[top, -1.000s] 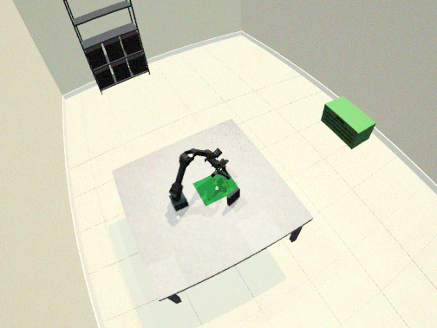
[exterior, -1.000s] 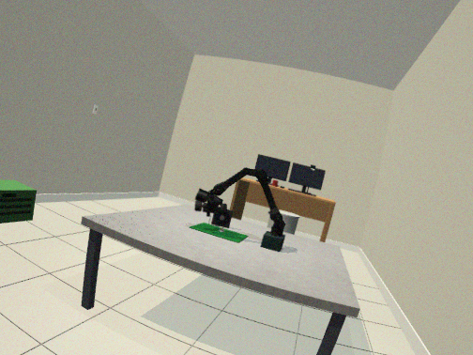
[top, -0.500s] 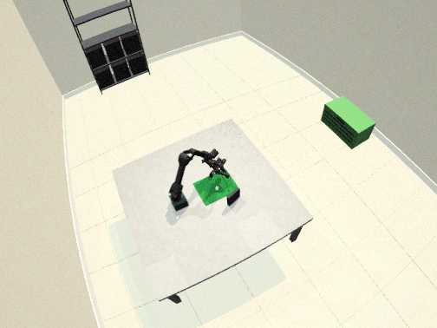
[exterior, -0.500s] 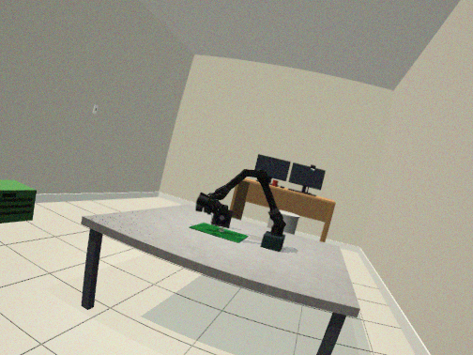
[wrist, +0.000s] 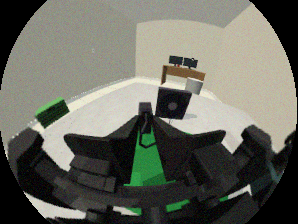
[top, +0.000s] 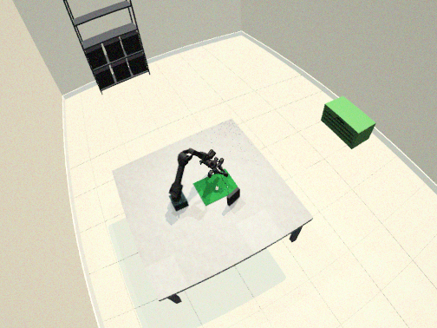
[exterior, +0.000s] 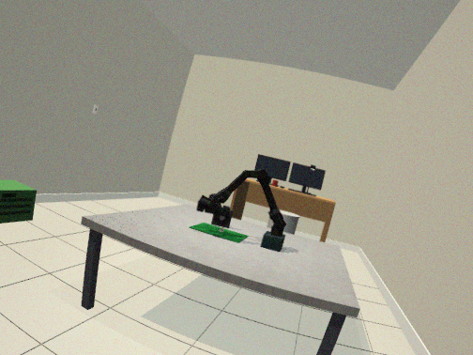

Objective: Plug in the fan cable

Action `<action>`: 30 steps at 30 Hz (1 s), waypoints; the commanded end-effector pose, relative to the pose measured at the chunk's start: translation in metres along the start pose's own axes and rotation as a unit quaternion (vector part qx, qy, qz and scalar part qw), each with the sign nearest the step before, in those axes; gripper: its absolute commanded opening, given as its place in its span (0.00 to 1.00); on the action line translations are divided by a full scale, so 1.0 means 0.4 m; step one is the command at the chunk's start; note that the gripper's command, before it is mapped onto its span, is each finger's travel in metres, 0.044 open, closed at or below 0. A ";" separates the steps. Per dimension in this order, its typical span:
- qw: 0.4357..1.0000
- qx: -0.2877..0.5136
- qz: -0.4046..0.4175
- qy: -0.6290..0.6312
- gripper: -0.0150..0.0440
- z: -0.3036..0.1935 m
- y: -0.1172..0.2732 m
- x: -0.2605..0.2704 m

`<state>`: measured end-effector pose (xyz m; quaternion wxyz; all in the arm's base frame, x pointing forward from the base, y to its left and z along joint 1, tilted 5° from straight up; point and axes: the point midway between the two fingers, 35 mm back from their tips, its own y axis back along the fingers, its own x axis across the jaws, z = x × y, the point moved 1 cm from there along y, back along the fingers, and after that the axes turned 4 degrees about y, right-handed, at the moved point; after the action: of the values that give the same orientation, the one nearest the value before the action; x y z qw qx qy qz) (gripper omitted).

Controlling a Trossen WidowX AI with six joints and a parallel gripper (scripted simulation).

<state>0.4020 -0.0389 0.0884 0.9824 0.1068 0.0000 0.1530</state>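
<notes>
Pincer (top: 215, 172) clamped on the fan plug, hovering over the green board's (top: 208, 193) far edge. Fan header (top: 216, 187) stands mid-board, below and nearer the arm base; fan (top: 232, 196) at board's corner on worktop (top: 260, 208).

Layout: the board (top: 212, 191) lies flat on the worktop (top: 243, 234), directly beneath the claw (top: 215, 171). The fan (top: 233, 196) stands on the worktop at the board's corner, beyond the claw. The arm's base (top: 179, 201) sits on the worktop beside the board, behind the claw.
</notes>
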 end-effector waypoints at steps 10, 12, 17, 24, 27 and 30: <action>1.000 0.003 -0.001 0.000 0.25 0.014 0.000 0.000; 1.000 0.002 -0.001 -0.001 0.25 0.020 0.001 -0.001; 1.000 0.002 -0.001 -0.001 0.25 0.022 0.001 -0.002; 1.000 0.002 -0.001 -0.001 0.25 0.017 0.002 -0.002; 1.000 0.002 -0.001 -0.002 0.25 0.010 0.002 -0.001; 1.000 0.002 -0.001 -0.002 0.25 0.004 0.004 -0.001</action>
<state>0.4012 -0.0390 0.0936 0.9823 0.1092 -0.0013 0.1523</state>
